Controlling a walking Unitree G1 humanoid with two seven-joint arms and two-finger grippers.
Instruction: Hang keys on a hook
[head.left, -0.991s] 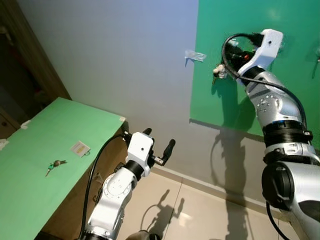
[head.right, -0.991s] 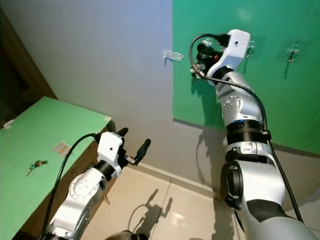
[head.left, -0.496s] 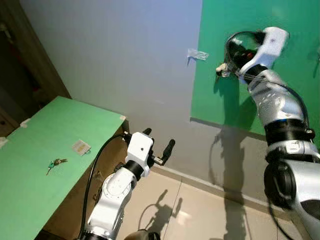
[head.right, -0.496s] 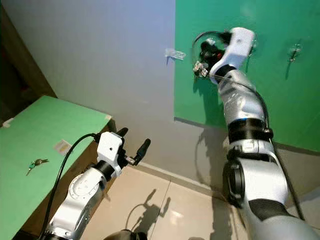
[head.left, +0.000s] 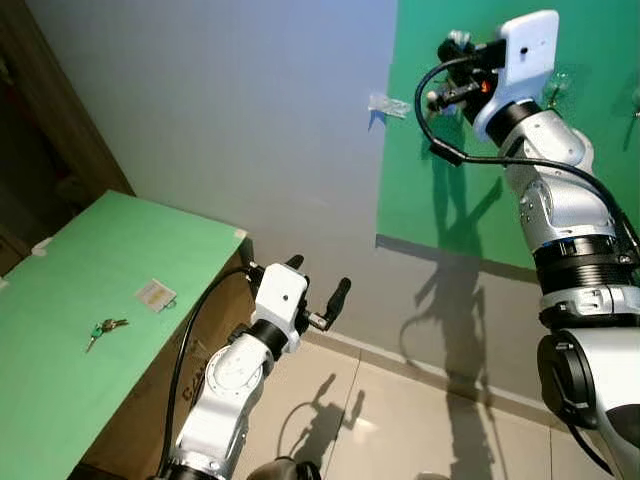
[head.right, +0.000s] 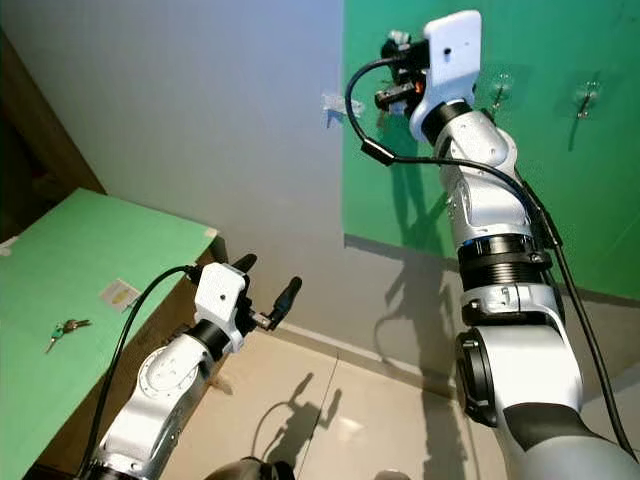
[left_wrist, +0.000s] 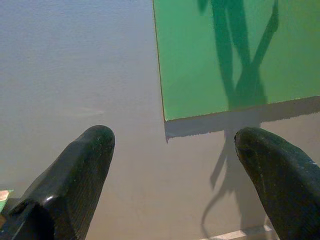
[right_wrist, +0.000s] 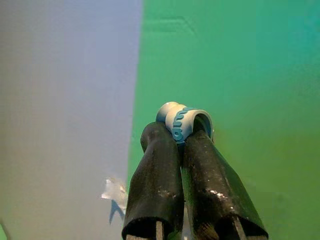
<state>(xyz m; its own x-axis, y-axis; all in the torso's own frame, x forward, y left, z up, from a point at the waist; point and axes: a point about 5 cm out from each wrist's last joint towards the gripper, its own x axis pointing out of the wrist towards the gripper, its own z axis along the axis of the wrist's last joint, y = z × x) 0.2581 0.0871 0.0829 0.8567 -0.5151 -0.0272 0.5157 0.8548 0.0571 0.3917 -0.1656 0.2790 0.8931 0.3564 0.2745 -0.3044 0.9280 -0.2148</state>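
Right gripper (right_wrist: 180, 135) clenched on a key tag (right_wrist: 184, 121) (white-blue) against the far green panel (head.left: 590, 130); left gripper (head.left: 318, 285) open, idle.

This is looking like a room in a home, perhaps an entry area set up for testing. A plain pale wall (head.left: 250, 120) is meeting a glossy tiled floor (head.left: 400, 430) along a low skirting. A green panel (head.right: 560, 200) is covering part of the wall and carrying 2 clear hooks (head.right: 585, 100). A green-topped table (head.left: 90, 300) is standing beside a dark wooden door frame (head.left: 60, 110).
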